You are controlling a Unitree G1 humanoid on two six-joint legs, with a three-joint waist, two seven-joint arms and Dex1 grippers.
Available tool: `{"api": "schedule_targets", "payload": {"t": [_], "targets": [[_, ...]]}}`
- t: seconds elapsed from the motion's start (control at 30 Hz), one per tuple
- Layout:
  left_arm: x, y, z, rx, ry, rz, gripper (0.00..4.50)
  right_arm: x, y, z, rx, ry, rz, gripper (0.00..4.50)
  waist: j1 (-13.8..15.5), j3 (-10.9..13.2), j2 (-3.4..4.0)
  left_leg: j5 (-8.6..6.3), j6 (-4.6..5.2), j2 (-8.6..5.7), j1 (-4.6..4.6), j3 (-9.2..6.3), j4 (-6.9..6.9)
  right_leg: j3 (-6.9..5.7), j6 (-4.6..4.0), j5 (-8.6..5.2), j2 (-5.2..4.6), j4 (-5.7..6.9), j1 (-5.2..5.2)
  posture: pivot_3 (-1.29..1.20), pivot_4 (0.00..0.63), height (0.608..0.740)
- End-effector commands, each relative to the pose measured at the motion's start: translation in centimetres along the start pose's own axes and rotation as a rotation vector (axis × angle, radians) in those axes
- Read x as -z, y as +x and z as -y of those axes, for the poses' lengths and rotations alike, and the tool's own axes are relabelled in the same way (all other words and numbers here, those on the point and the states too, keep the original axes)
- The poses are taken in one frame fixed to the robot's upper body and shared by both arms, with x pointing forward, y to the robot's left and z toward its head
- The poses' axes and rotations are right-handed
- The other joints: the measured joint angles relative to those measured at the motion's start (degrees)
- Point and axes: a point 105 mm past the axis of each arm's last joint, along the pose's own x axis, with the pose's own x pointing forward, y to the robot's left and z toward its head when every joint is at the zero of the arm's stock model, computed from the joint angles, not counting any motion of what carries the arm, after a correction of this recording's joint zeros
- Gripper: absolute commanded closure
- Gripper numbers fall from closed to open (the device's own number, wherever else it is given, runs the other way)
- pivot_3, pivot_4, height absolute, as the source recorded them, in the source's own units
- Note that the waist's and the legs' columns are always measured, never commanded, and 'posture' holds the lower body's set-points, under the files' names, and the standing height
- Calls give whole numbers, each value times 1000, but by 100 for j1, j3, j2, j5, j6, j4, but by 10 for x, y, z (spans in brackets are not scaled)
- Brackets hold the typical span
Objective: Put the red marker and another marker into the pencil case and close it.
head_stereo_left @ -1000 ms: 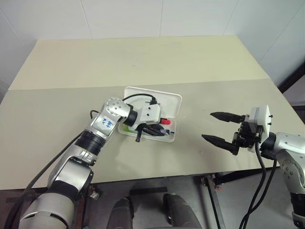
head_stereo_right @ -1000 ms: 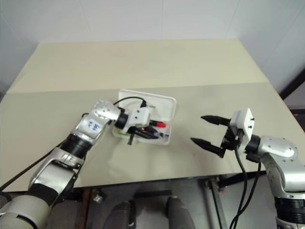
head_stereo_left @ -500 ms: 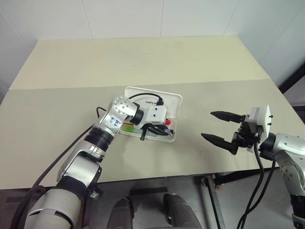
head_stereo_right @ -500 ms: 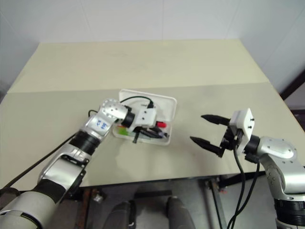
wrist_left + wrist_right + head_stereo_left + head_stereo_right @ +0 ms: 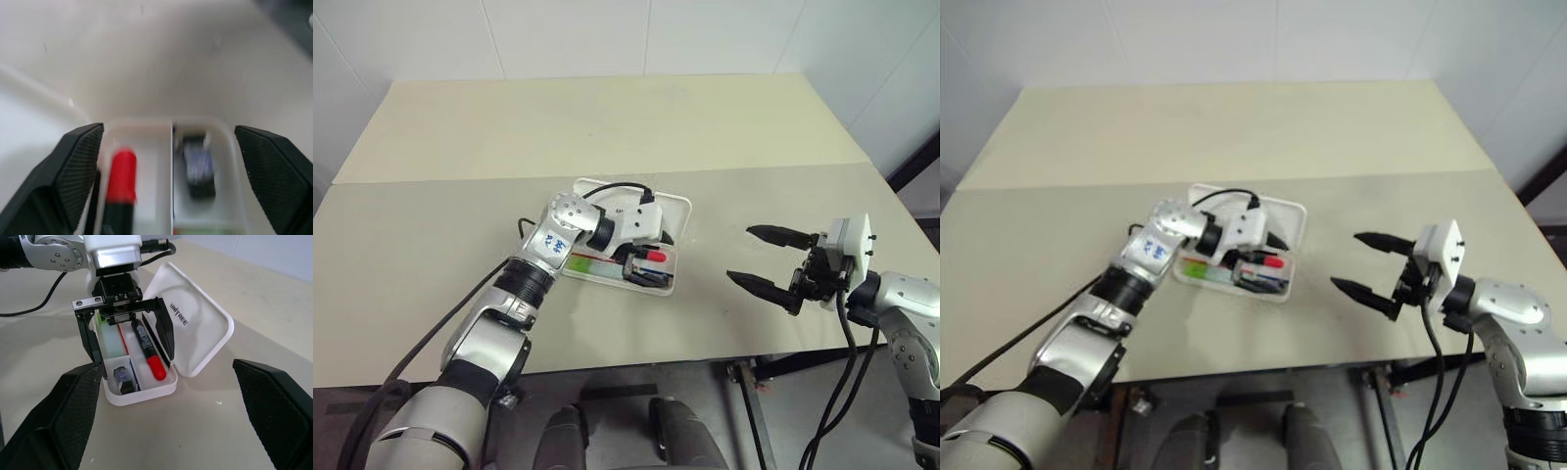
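The white pencil case lies open near the middle of the desk, its hinged lid tipped back flat with the small black print showing, so the tray is free to receive things from above. The red marker lies lengthwise in the tray compartment next to the lid, black barrel toward the left arm and red cap toward the tray's end wall. In the neighbouring strip sits the other marker, pale-bodied with a green cap visible at the end under the arm; a small dark object rests in the short compartment at that strip's end, too blurred to name. The left pincer hangs directly over the tray with its two black fingers spread wide, one on each side of the tray, gripping nothing; that looks like the posture of a release, the red marker lying free below it. The right pincer waits well apart over bare desk, fingers wide and empty, pointed toward the case, probably kept clear so the left arm can work. Judging by this, both markers are in, and what remains is folding the lid over, which first calls for the left arm to clear the tray.
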Motion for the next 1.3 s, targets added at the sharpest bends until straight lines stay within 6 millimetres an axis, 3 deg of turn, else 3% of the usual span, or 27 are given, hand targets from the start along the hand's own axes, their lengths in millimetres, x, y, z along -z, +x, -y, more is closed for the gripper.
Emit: {"api": "schedule_targets", "payload": {"t": [0.03,0.23,0.6,0.87,1.03,1.13,1.3], "targets": [[-36,-13,-6,-21,88,104,26,-7,2,3,-1,-28,35,0,-10,0,0,0,0,0,0,0,-1,0,0,0,0,0,0,0,150,740],[-36,-44,-3,-77,108,168,26,-8,8,6,-20,-39,54,0,-52,-1,2,1,0,1,8,0,-1,2,0,0,3,10,0,0,150,740],[-9,-146,22,-226,52,203,26,-26,19,16,-56,-80,131,0,-47,-1,3,1,0,5,7,0,1,-1,0,0,2,14,0,0,150,740],[-6,-191,20,-387,7,230,2559,-33,27,19,-89,-72,174,0,-15,-1,3,1,0,5,5,0,11,-5,0,0,0,14,5,0,150,740],[6,-201,27,-401,-72,250,4299,-44,36,12,-158,-182,197,0,-65,-1,3,1,0,6,9,1,5,-6,-1,0,1,18,4,0,150,740],[11,-204,23,-428,-92,250,4457,-55,42,3,-229,-173,220,0,-59,-1,3,1,0,7,10,1,8,-6,-1,0,2,23,3,0,150,740],[22,-210,1,-529,-154,242,4457,-56,45,-3,-296,-151,208,0,-18,-1,3,1,0,7,7,0,11,-10,-1,0,1,22,3,0,150,740]]}}
